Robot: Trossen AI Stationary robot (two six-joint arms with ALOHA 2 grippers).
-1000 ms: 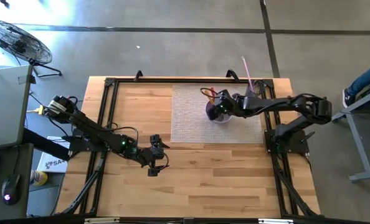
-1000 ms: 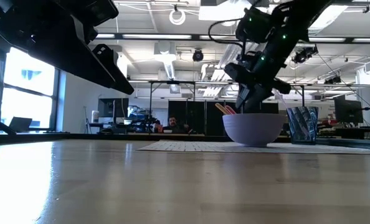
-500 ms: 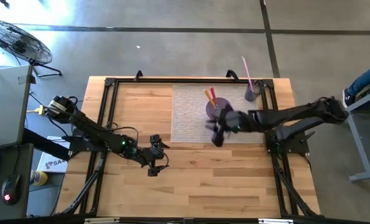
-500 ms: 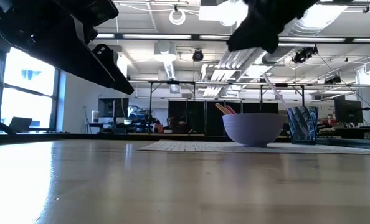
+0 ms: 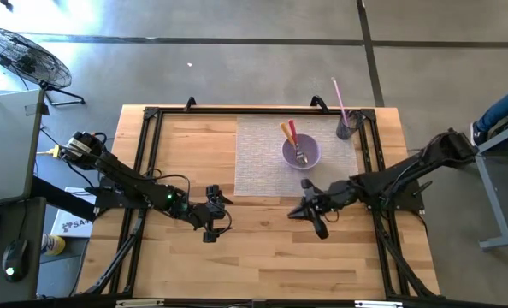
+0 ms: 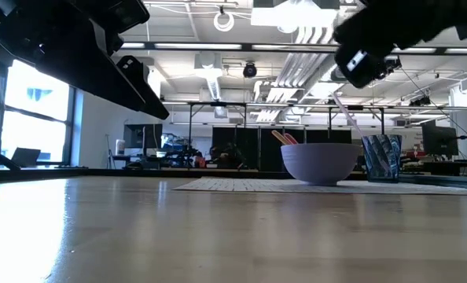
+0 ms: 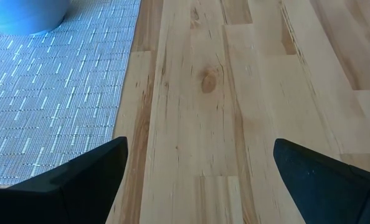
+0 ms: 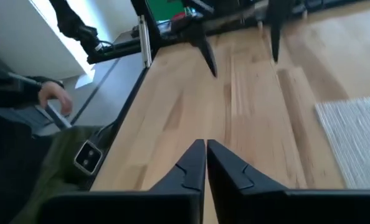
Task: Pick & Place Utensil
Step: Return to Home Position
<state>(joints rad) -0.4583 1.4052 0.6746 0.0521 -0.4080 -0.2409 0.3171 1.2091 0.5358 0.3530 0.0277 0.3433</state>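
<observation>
A lavender bowl [image 5: 301,152] stands on the grey woven mat [image 5: 262,158] and holds two utensils, an orange-handled one and a red-handled one [image 5: 290,133]. In the low view the bowl [image 6: 321,162] shows with handles sticking up. A dark cup [image 5: 346,128] with a pink straw stands at the mat's far right corner. My right gripper [image 5: 310,214] hovers over bare wood near the mat's near edge, shut and empty [image 8: 206,155]. My left gripper [image 5: 213,214] waits open above the wood at the table's left middle [image 7: 197,168].
A black metal frame [image 5: 151,115] rims the table. The mat's edge [image 7: 119,112] lies just ahead of my left gripper. Bare wood spreads across the table's near half. A person's hand [image 8: 51,93] shows beyond the table's near side in the right wrist view.
My right gripper has drawn back from over the bowl, moving toward the table's near edge and off the mat to the bare wood. The spoon now lies in the bowl with the other utensil. My left arm has kept still.
</observation>
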